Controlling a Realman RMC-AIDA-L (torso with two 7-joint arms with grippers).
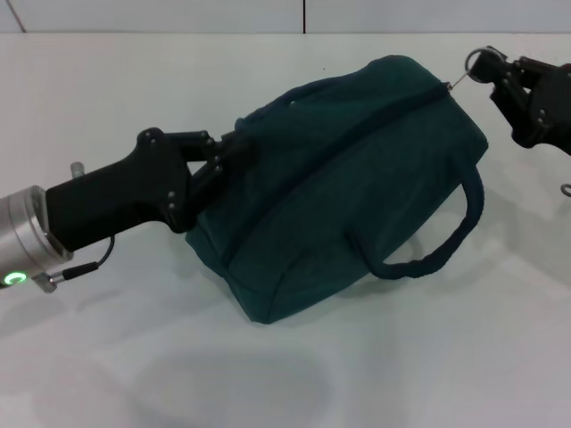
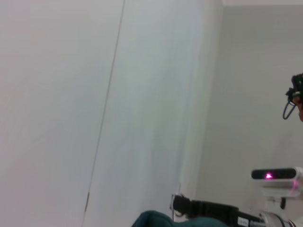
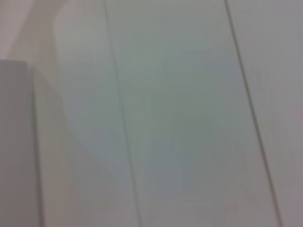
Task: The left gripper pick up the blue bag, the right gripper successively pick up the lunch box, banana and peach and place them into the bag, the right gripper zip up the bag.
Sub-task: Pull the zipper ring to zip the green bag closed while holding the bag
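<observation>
Blue bag (image 1: 339, 187) held off the white table (image 1: 89, 89), long axis running from the left gripper (image 1: 219, 165) up toward the right gripper (image 1: 491, 71). Left gripper clamped on the bag's near end. Right gripper pinches the zipper pull ring (image 1: 479, 61) at the far end (zip looks closed along the top). Carry handle (image 1: 446, 236) hangs on the right side. Right arm is nearer the pull.

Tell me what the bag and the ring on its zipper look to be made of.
Bag: soft woven fabric, matte dark teal-blue; it sags and creases, and the handle looks like corded webbing. Ring pull, held in the right gripper: probably metal, thin and shiny grey. The left gripper grips the bag's other end.
</observation>
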